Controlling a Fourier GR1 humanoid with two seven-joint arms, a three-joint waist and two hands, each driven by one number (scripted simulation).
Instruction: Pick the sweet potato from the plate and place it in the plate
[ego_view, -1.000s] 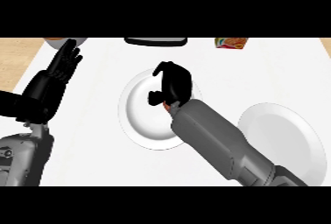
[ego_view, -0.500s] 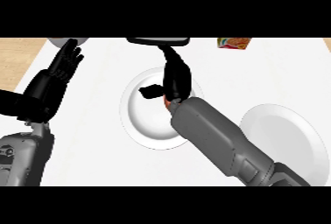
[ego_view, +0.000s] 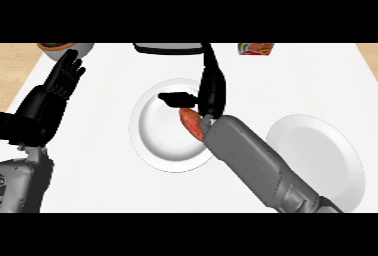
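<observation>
I am looking down on a white counter (ego_view: 111, 190). Two white plates are lying on it. The plate at centre frame (ego_view: 159, 145) is holding the sweet potato (ego_view: 191, 123), an orange-red piece lying toward that plate's right side, its lower end hidden under my right forearm. The plate at right of frame (ego_view: 325, 145) is carrying nothing that I can see; my right forearm is crossing its lower left rim.

My right hand (ego_view: 210, 92) is reaching up from lower right and is hanging over the centre plate's upper right rim. Its fingers are running straight toward the top of the frame, pressed close together, while the thumb (ego_view: 176, 98) is sticking out to the left just above the sweet potato's upper end. I cannot tell whether the thumb is touching it. The fingers are not curling round the sweet potato.

My left hand (ego_view: 55, 90) is resting at upper left of frame, fingers straight and slightly spread, pointing up, holding nothing.

Along the top edge: a dark-rimmed dish (ego_view: 171, 48) at centre, a bowl (ego_view: 65, 48) at upper left, and a small colourful box (ego_view: 254, 49) at upper right. Their contents are not readable.
</observation>
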